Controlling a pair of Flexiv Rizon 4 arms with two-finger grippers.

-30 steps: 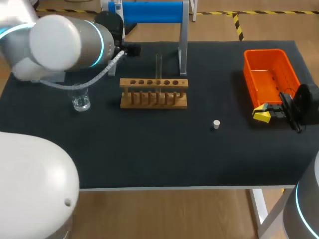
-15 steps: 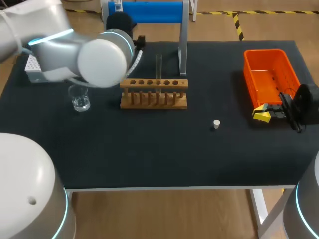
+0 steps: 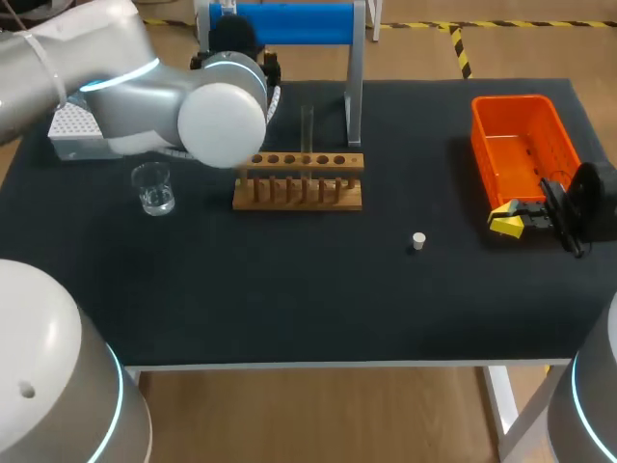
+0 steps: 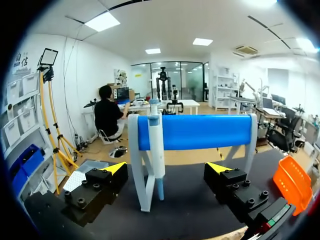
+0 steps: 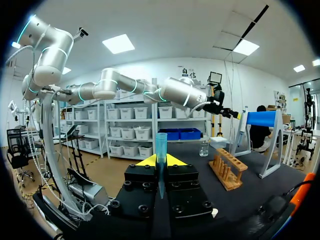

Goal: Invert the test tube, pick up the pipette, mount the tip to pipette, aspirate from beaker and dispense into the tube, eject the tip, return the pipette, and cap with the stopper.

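Observation:
The blue-and-white pipette [image 4: 156,145] hangs on the blue-barred stand [image 3: 289,23] at the table's back. My left gripper [image 4: 166,171] is open and faces it from a short way off, the pipette in line with the gap between its fingers. In the head view the left gripper [image 3: 264,73] is partly hidden behind its own arm. My right gripper [image 3: 506,221] is by the orange bin, shut on a blue pipette tip [image 5: 161,147] that stands upright. A clear test tube [image 3: 307,128] stands in the wooden rack [image 3: 297,181]. The beaker [image 3: 154,188] is left of the rack, the white stopper [image 3: 417,240] in front.
An orange bin [image 3: 522,145] sits at the right side of the table. A white tip box [image 3: 71,125] lies at the far left, partly behind my left arm. The stand's grey post [image 3: 353,92] rises just behind the rack.
My left arm has swung toward the back of the table, bringing its gripper up to the pipette stand. The right arm has kept still.

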